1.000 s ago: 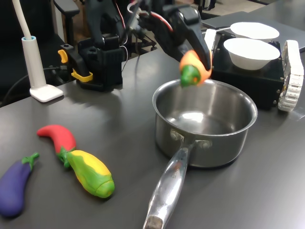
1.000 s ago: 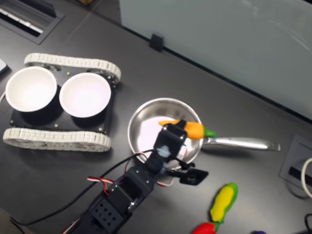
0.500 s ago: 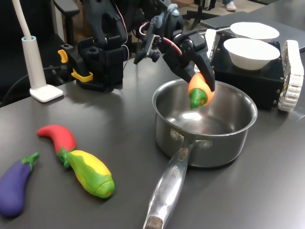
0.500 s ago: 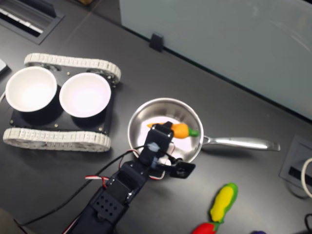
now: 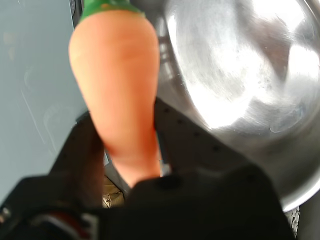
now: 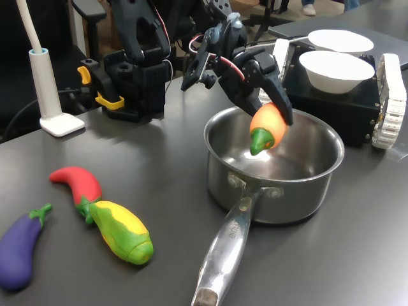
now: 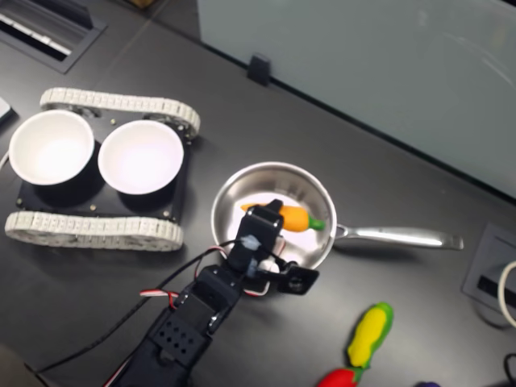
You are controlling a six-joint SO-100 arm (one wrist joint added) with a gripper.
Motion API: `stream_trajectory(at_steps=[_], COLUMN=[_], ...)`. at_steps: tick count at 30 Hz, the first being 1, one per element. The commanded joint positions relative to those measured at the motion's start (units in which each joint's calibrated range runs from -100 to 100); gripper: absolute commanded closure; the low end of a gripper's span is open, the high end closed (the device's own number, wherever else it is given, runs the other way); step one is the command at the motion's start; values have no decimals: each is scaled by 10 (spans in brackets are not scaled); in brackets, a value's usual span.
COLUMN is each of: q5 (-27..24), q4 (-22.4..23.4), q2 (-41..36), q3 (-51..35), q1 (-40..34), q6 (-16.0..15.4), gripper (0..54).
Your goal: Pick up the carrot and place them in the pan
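The orange carrot (image 6: 266, 125) with its green stem end pointing down hangs inside the rim of the steel pan (image 6: 317, 185), held above the pan's floor. My gripper (image 6: 273, 108) is opening around the carrot's upper, narrow part. In the second exterior view the carrot (image 7: 295, 218) lies over the pan's bowl (image 7: 234, 226), with the gripper (image 7: 268, 216) on its end away from the handle. The wrist view shows the carrot (image 5: 120, 90) between dark fingers (image 5: 82, 155), with the shiny pan floor (image 5: 235, 70) beyond it.
A red chili (image 6: 78, 182), a yellow-green corn toy (image 6: 122, 231) and a purple eggplant (image 6: 20, 247) lie on the table on the first exterior view's left. Two white bowls (image 6: 336, 70) sit on a black tracked base behind the pan. The pan's long handle (image 6: 223, 255) points toward the table's front.
The gripper has carried the carrot down from above the pan's far rim into the bowl, and the carrot has tipped stem-down. The pan has stayed in place.
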Motion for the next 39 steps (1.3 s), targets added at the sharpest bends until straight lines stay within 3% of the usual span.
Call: stream_trajectory(at_steps=[1, 5, 20, 28, 30, 32, 39], q5=[14, 17, 13, 13, 14, 14, 26], q4=[26, 55, 82, 72, 66, 60, 36], q2=[-39, -45, -89, -138, -161, -184, -298], q3=[-46, -52, -35, -26, -17, -12, 20], q1=[-15, -24, -23, 0, 5, 8, 9], q6=[4, 4, 4, 4, 4, 4, 4], gripper=[347, 316, 154, 136, 152, 204, 463])
